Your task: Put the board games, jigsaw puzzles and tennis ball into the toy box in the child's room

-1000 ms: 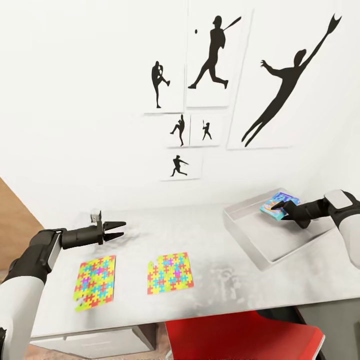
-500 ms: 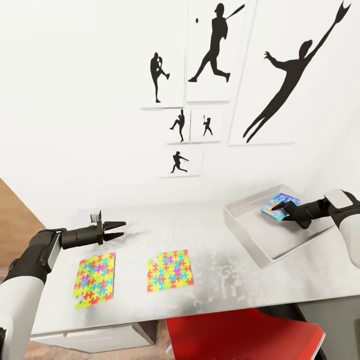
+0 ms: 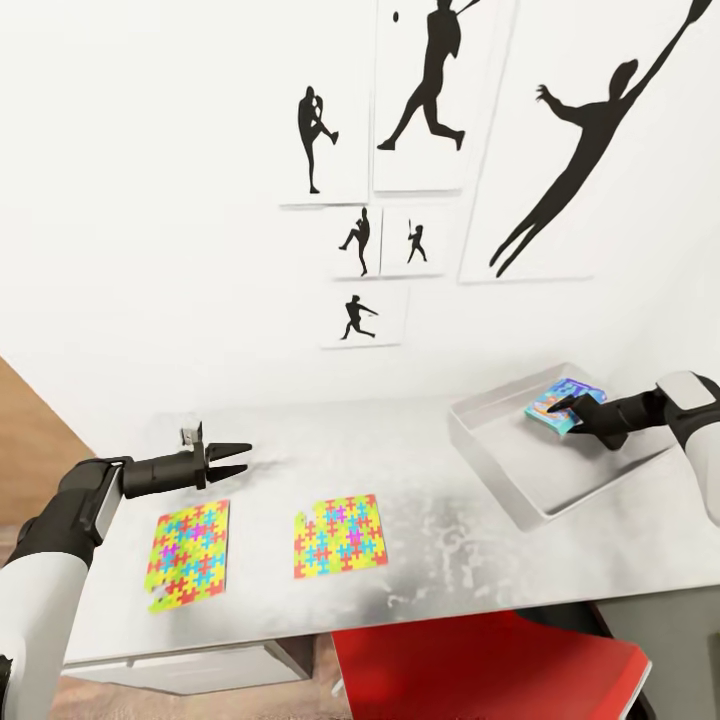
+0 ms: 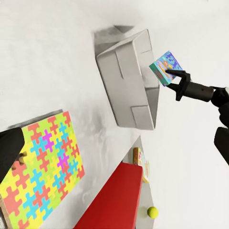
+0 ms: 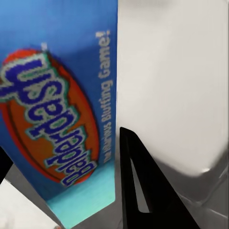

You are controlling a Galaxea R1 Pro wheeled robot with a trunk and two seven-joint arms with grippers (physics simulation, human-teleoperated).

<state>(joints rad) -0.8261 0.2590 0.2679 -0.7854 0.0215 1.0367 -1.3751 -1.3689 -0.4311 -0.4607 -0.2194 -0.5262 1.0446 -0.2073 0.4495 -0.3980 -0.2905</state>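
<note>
Head view: right claw [image 3: 566, 409] is clamped on a board game [image 3: 563, 404] right over the toy box [image 3: 520, 470], frame right; left claw [image 3: 236, 459] spread apart above the puzzles [image 3: 188, 554].

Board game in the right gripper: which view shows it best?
Right wrist view: the board game is close enough to read its print. Head view shows it small at the right gripper over the toy box; left wrist view shows it small too.
</note>
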